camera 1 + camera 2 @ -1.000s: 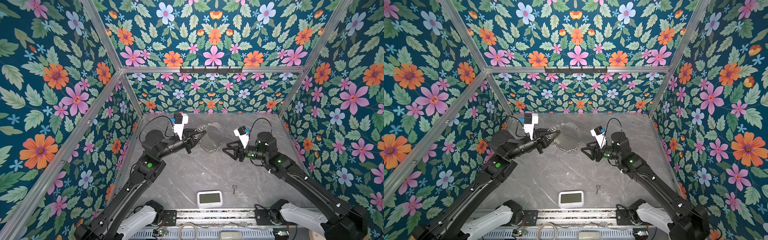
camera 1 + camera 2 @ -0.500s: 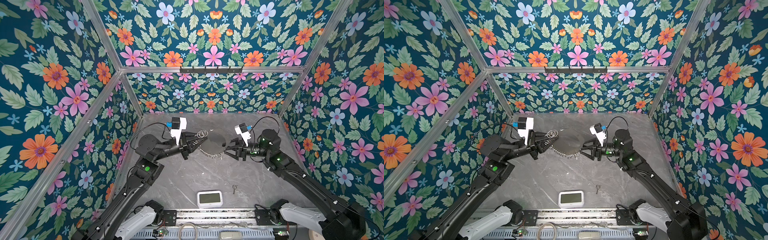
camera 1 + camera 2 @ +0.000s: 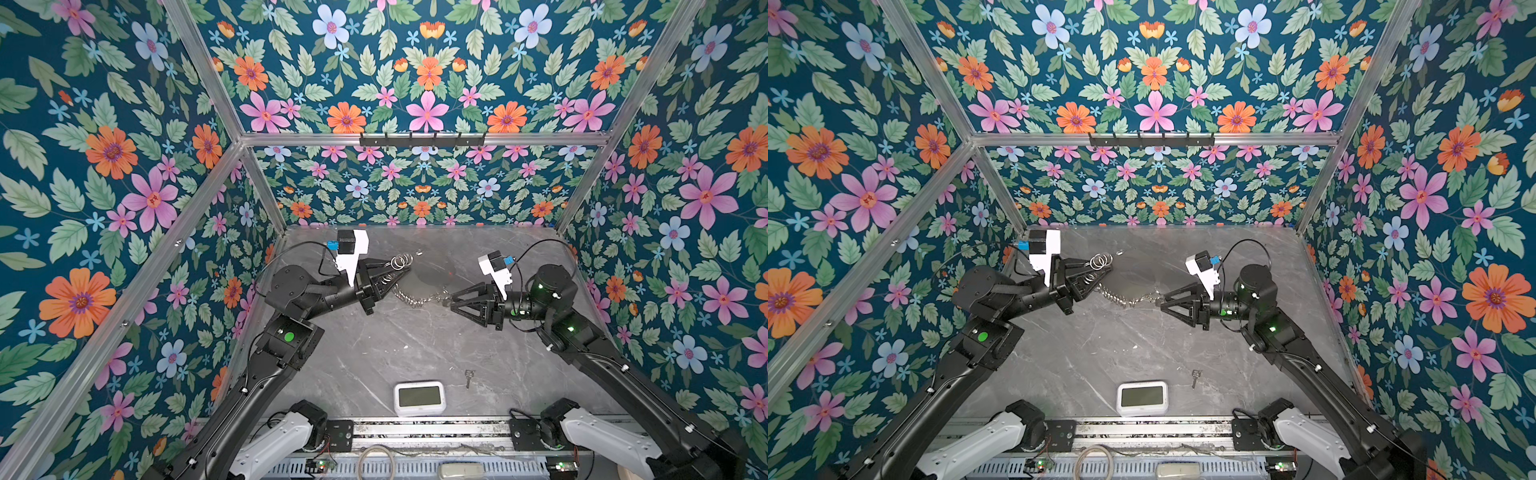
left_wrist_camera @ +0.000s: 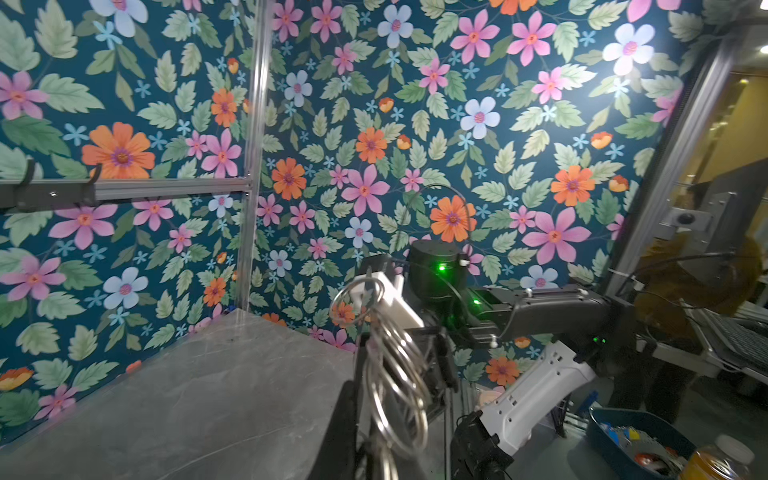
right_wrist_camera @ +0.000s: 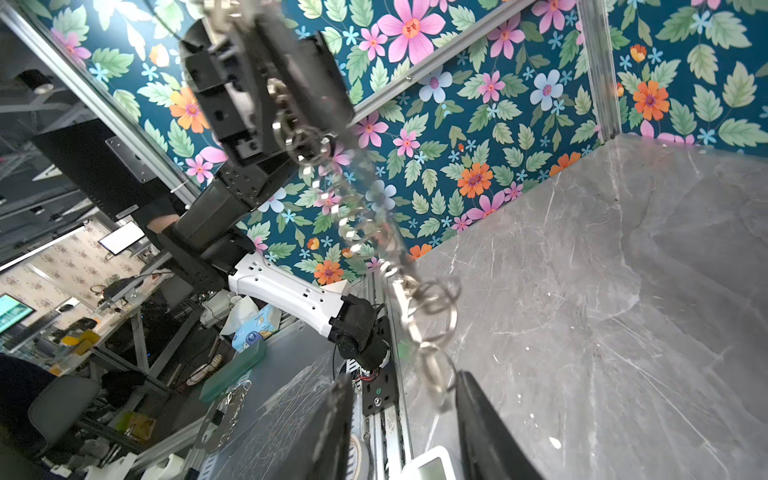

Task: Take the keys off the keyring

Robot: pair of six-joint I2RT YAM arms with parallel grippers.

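Translucent grey ring-edged keyring (image 3: 415,298): clamped in left gripper (image 3: 401,272), far end between spread jaws of right gripper (image 3: 452,300). On grey table (image 3: 374,340) below: slim silver key (image 3: 469,377), white rectangular clock (image 3: 419,398).

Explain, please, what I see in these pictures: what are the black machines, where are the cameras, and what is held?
Two robot arms work over a grey table inside flowered walls. Two pictures look down from above; two come from cameras on the wrists. The left gripper is shut on the keyring, a chain of small rings, held above the table. The right gripper, jaws apart, is at its hanging end. On the table lie a white clock and one small key.
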